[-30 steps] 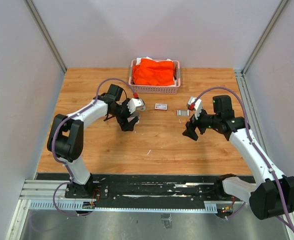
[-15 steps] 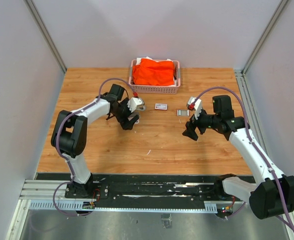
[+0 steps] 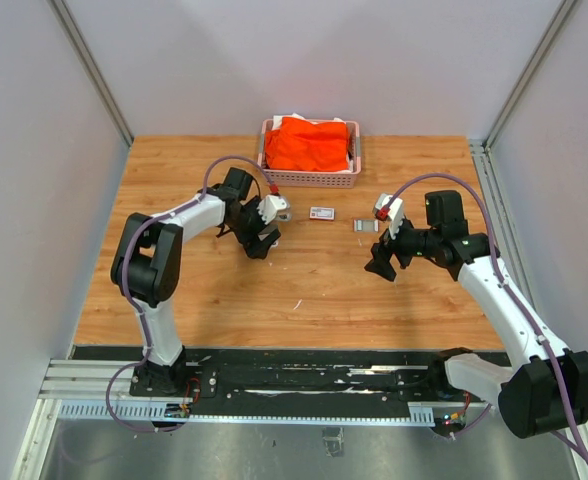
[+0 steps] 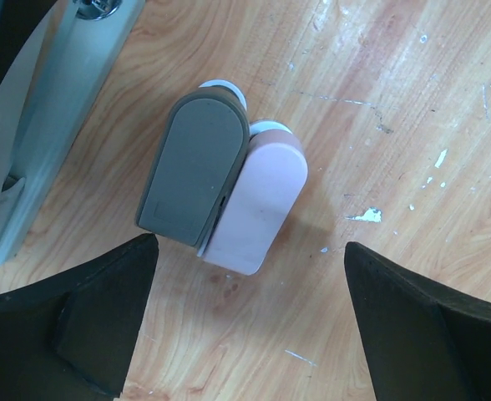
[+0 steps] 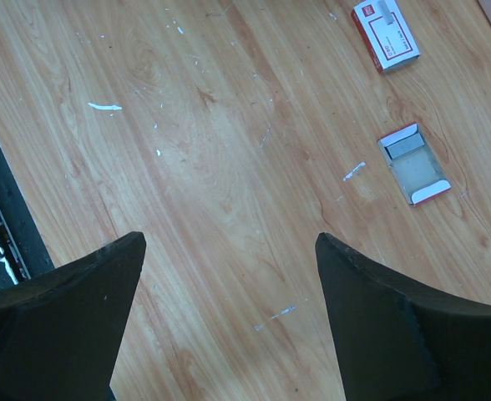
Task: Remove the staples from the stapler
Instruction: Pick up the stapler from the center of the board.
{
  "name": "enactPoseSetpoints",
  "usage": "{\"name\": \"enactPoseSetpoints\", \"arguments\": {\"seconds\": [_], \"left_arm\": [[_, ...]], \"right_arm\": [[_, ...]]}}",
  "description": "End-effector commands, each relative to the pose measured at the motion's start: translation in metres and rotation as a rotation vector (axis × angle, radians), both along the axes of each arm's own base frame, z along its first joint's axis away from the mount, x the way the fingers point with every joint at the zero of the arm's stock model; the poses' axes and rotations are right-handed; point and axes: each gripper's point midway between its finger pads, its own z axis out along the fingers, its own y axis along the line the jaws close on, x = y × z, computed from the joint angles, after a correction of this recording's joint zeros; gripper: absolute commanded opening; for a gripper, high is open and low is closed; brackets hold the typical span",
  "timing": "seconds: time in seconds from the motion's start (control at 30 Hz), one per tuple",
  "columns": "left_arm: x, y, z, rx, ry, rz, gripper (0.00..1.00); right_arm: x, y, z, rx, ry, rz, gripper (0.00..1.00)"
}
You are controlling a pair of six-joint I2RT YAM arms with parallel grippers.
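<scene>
The left jaws gape wide and hold nothing. The grey-and-pink stapler [image 4: 220, 196] lies flat on the tabletop [image 3: 174, 180] below them, just left of the white box [image 3: 322, 212]. The right jaws are also wide open and empty, hovering nearer than that box. A small open tray, probably with staples [image 5: 354, 170] in it, lies near the box.

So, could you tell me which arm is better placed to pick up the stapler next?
Left: its open gripper hangs right above the stapler; the right gripper, also open, hangs well away from it.
</scene>
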Motion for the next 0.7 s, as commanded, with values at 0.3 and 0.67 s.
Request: {"name": "enactPoseSetpoints", "arguments": {"seconds": [0.3,0.67], "left_arm": [[-0.019,-0.023,0.001,-0.005,0.003,-0.115,0.85],[-0.019,-0.018,-0.003,0.046,-0.011,-0.094,0.69]], "right_arm": [[-0.005,0.004,-0.001,0.006,-0.003,0.029,0.85],[-0.005,0.005,0.000,0.007,-0.006,0.031,0.85]]}}
